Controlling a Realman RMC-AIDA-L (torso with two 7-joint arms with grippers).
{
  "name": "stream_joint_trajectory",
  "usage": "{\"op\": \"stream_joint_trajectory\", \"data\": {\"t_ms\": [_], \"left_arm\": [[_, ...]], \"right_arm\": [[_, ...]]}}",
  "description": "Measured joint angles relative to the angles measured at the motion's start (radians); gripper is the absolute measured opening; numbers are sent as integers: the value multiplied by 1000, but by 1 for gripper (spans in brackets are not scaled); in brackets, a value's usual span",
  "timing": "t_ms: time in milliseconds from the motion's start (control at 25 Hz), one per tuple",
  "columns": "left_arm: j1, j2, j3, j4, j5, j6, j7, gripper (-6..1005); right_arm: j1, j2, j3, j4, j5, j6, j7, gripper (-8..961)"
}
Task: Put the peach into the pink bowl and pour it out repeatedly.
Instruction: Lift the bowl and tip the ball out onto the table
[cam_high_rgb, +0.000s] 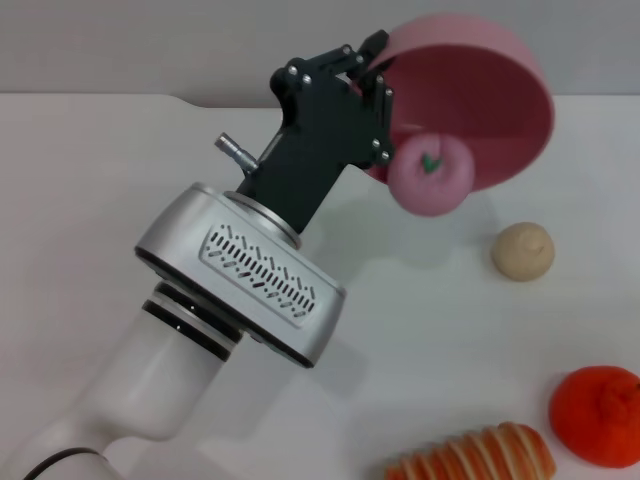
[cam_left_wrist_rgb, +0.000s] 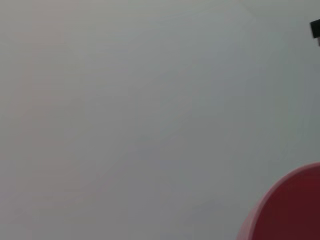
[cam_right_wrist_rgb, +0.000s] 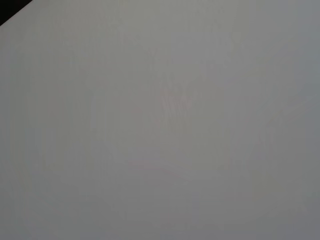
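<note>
**Jaws clamped on tipped bowl – peach spilling out**

Jaws of the left gripper (cam_high_rgb: 372, 62) are closed on the near rim of the pink bowl (cam_high_rgb: 480, 80), one finger inside, one outside, as far as the head view shows. Bowl is lifted off the worktop (cam_high_rgb: 90, 200) and tipped hard, mouth facing the camera and down, over the far part of the worktop, right of centre. The peach (cam_high_rgb: 431, 175) sits at the bowl's lowest lip, green stem mark facing out, partly past the rim – looks mid-fall or about to drop; can't tell whether it's touching the rim or already free. Left wrist view shows only an edge of the bowl (cam_left_wrist_rgb: 295, 210) against bare surface.

Right arm isn't in the head view; its wrist cam sees only blank surface, so its jaws aren't visible.

Other items, well clear of the bowl: beige ball (cam_high_rgb: 522, 251) towards the right edge, orange-red fruit (cam_high_rgb: 597, 415) near the right front corner, striped bread-like roll (cam_high_rgb: 475, 455) at the front edge.

Step in hand, by my read: the pour-out half of the cycle, nearly done.

Next move prob. needs: let the peach land and settle, roll the wrist back so the bowl is upright, set it down, then release and re-pick the peach. Peach is round, may roll towards the beige ball, so the landing spot needs watching.
</note>
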Motion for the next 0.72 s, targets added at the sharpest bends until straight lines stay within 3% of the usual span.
{"op": "stream_joint_trajectory", "data": {"t_ms": [440, 520, 600, 640, 720], "left_arm": [[-1, 2, -23, -1, -21, 16, -35, 47], [-5, 4, -62, 20, -42, 90, -67, 47], [-19, 5, -170, 65, -59, 296, -127, 46], [-19, 5, -170, 65, -59, 296, -127, 46], [-40, 5, -263, 99, -70, 466, -177, 46]], "right_arm": [[-1, 2, 2, 0, 0, 0, 0, 578], [-2, 2, 2, 0, 0, 0, 0, 578], [-5, 2, -6, 13, 0, -1, 0, 578], [-5, 2, -6, 13, 0, -1, 0, 578], [-10, 0, -20, 15, -3, -1, 0, 578]]}}
